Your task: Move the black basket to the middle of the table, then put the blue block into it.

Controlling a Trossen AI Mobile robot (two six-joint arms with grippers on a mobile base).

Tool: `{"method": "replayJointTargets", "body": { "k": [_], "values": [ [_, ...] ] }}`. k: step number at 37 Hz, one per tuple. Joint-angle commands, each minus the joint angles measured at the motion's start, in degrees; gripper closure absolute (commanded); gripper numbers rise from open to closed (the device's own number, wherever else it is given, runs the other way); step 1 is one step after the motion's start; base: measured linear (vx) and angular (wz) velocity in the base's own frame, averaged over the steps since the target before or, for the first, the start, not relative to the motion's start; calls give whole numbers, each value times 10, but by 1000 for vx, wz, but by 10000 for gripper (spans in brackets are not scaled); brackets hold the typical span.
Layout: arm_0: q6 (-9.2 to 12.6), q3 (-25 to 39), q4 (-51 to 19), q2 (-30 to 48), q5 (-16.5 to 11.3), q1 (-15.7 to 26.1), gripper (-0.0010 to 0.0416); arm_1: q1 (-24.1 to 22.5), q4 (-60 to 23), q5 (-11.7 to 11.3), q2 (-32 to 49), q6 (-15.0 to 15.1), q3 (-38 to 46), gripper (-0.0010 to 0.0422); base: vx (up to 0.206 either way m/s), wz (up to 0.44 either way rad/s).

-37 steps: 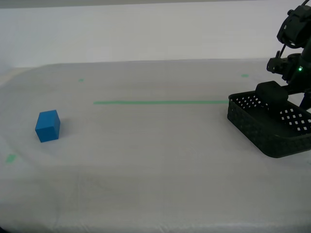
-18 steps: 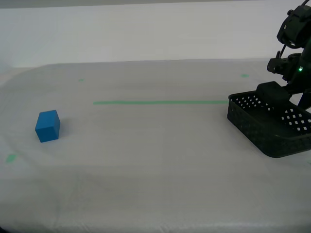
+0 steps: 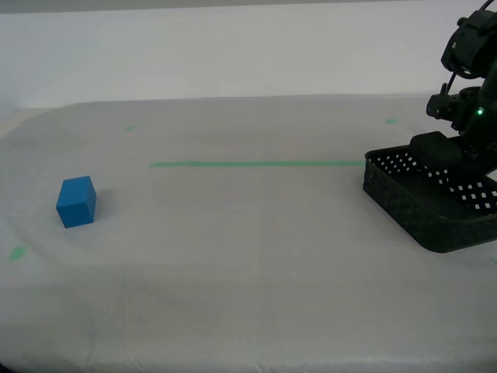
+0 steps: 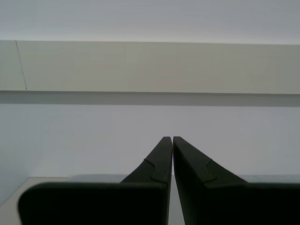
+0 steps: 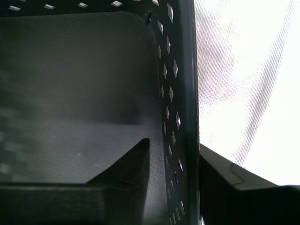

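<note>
The black basket (image 3: 411,203) sits on the table (image 3: 248,264) at the exterior view's right edge. My first gripper (image 3: 439,152) reaches down over its far wall. In the first wrist view one finger stands inside the basket (image 5: 84,93) and the other outside. My first gripper (image 5: 174,146) has closed to a narrow gap onto the perforated wall between them. The blue block (image 3: 76,201) rests alone at the exterior view's left, far from the basket. My second gripper (image 4: 172,138) is shut on nothing and faces a pale wall, away from both objects.
A thin green tape line (image 3: 256,164) runs across the white cloth between block and basket. Small green marks (image 3: 130,128) lie near the far edge and at the exterior view's left. The table's rounded edge curves off behind the block.
The first gripper's body has shifted very slightly at the basket's far wall. Basket and block stay in place.
</note>
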Motion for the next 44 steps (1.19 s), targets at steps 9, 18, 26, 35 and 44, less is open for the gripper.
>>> {"method": "replayJointTargets", "body": {
  "k": [9,18,26,35,44],
  "values": [
    [7,0,-2,0,0,1,344,0,3,0,0,1,0,412,0,0],
    [11,0,-1,0,1,1,395,0,3,0,0,1,0,412,0,0],
    [17,0,1,0,-12,1,409,0,3,0,0,1,0,412,0,0],
    [41,0,-2,-4,-26,3,407,0,3,0,0,1,0,412,0,0],
    [89,0,-7,-32,-56,4,407,0,3,0,0,1,0,412,0,0]
  ]
}}
